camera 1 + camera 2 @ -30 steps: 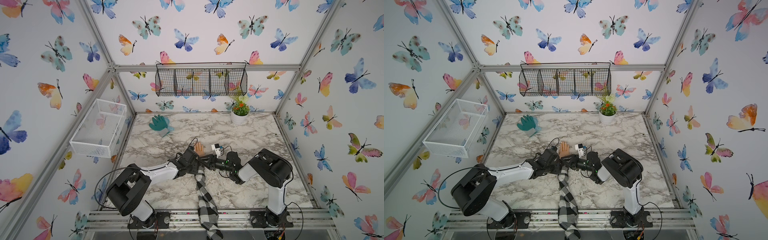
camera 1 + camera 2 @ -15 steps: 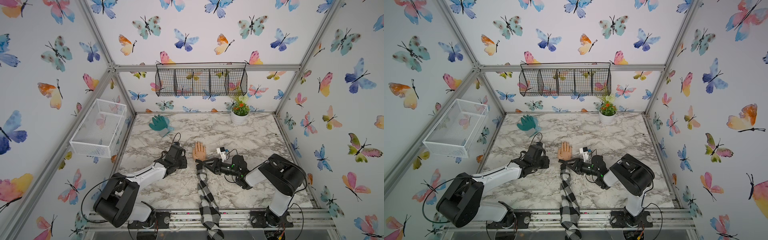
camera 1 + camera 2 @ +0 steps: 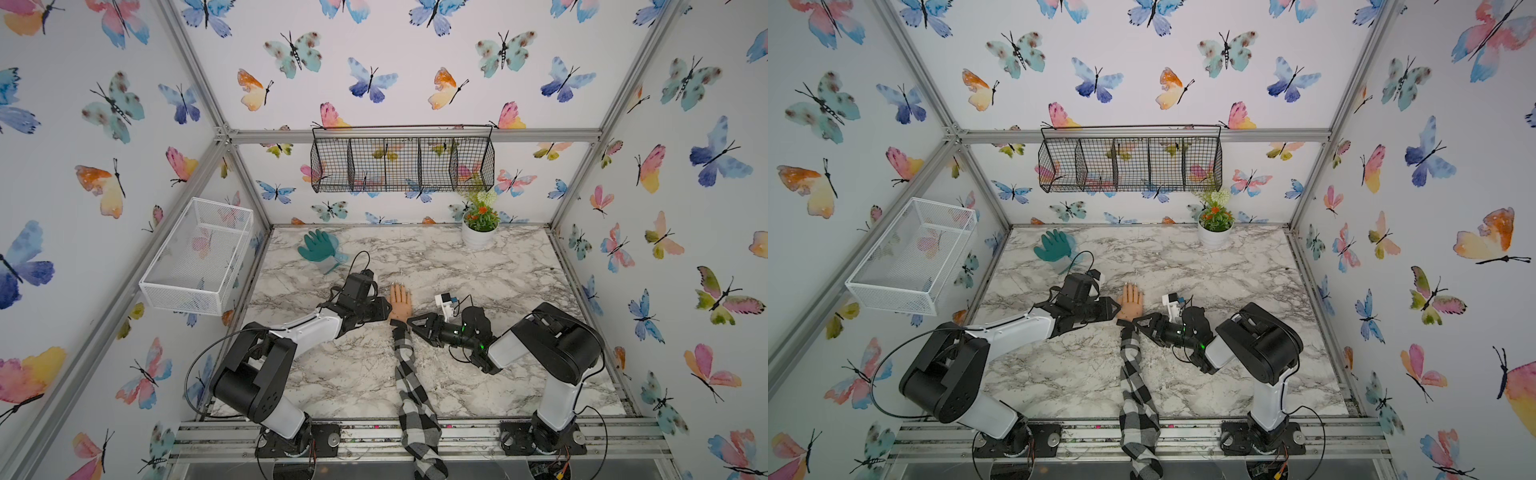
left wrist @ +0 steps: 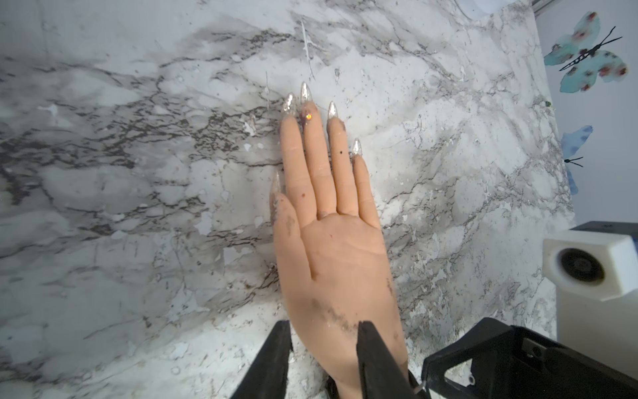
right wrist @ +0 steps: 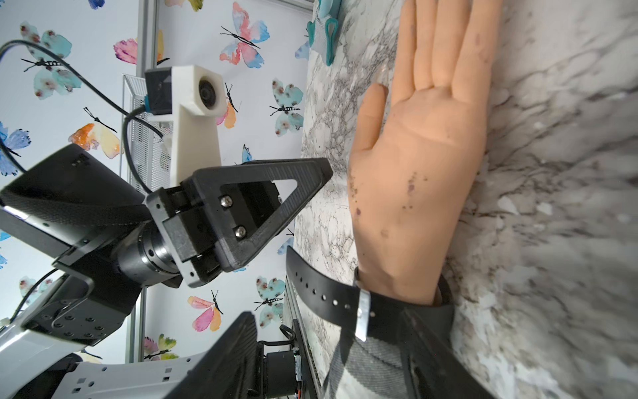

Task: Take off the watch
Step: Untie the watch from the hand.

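A mannequin hand (image 3: 400, 298) lies palm up mid-table, its arm in a black-and-white plaid sleeve (image 3: 409, 374). The watch (image 5: 321, 293) is round the wrist: a black strap with a silver buckle (image 5: 362, 312), its loose holed end sticking out on the thumb side. The dial is hidden. My left gripper (image 3: 385, 311) (image 4: 324, 342) is at the thumb side of the hand, jaws a little apart over the heel of the palm. My right gripper (image 3: 412, 322) (image 5: 331, 317) comes from the other side, open wide, with the strapped wrist between its fingers.
A teal glove (image 3: 318, 246) lies at the back left and a potted plant (image 3: 480, 226) at the back right. A white wire basket (image 3: 199, 253) hangs on the left wall, a black one (image 3: 403, 162) on the back wall. The sleeve hangs over the front rail.
My left gripper pulled away to the left, then came back to the hand with its jaws parted. My right gripper opened wider at the wrist. The hand stayed put.
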